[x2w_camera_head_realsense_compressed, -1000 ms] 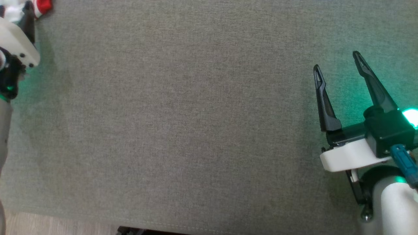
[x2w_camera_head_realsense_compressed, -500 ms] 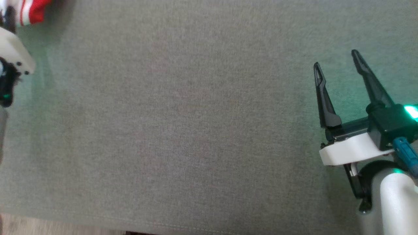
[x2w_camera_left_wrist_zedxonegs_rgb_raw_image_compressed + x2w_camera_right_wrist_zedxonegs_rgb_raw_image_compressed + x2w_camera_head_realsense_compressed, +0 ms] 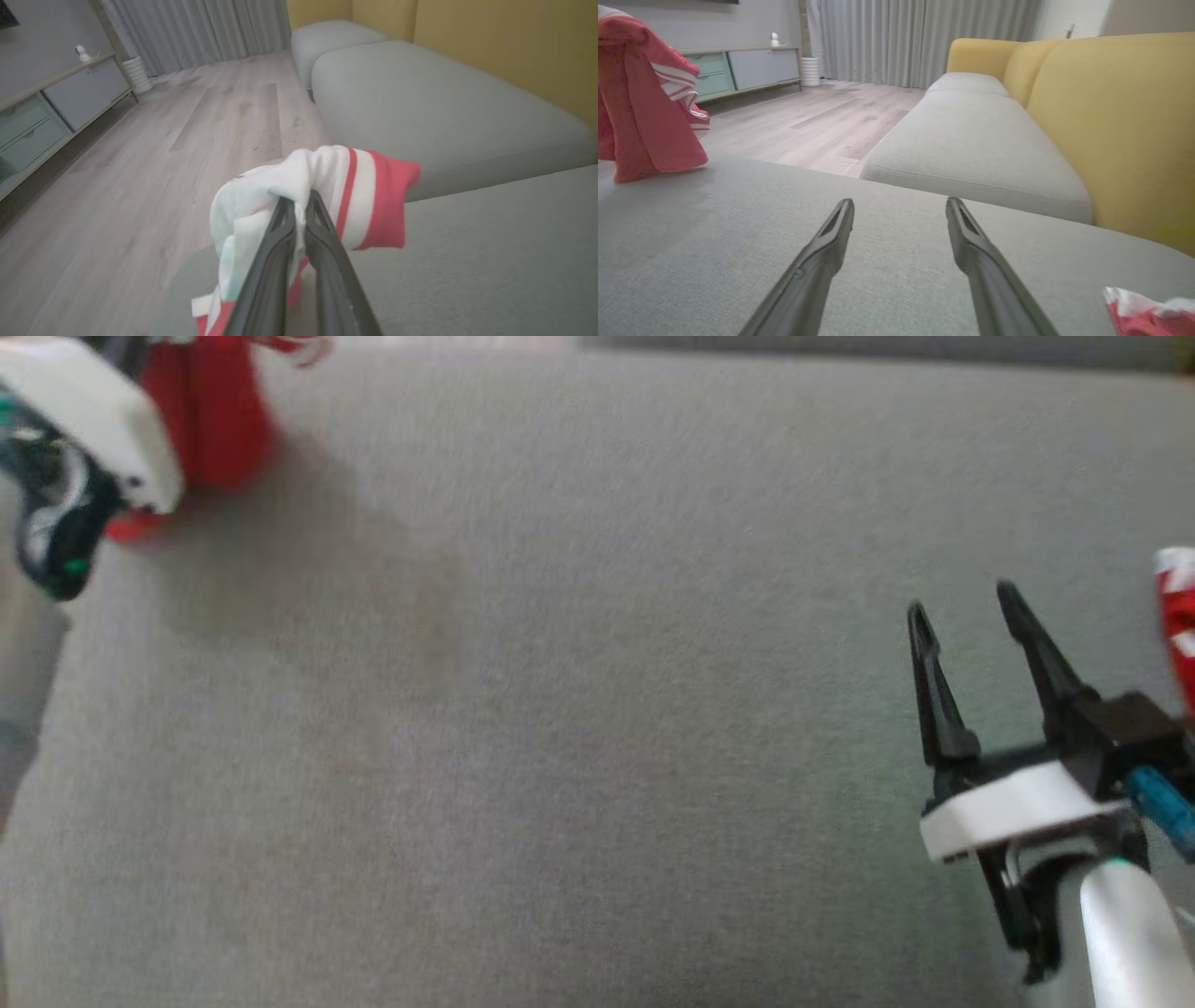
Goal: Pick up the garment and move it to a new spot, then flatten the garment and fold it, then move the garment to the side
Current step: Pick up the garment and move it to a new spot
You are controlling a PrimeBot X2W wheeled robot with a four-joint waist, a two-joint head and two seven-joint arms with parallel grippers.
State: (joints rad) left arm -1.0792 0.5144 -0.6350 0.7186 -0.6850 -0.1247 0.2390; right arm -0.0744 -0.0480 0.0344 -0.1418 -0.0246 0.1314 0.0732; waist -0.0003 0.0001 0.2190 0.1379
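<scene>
Right gripper [image 3: 962, 600] low over grey sofa seat [image 3: 597, 709], fingers spread, nothing between them. Red-and-white cloth, only its edge in view, lying on seat just beside it. Farther off, near seat's left edge: left gripper [image 3: 301, 198] clenched on red-and-white striped garment [image 3: 364, 205], cloth hanging bunched from fingers. Beyond: yellow backrest [image 3: 1111, 116], wood floor [image 3: 822, 116], grey curtains [image 3: 901, 42].

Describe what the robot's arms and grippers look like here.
The right gripper has two long, tapering black jaws on a black block, a white curved bracket beneath, a blue cable at its side and a pale rounded forearm. The left gripper has the same dark jaws, with a white bracket and a small green light behind them.
</scene>
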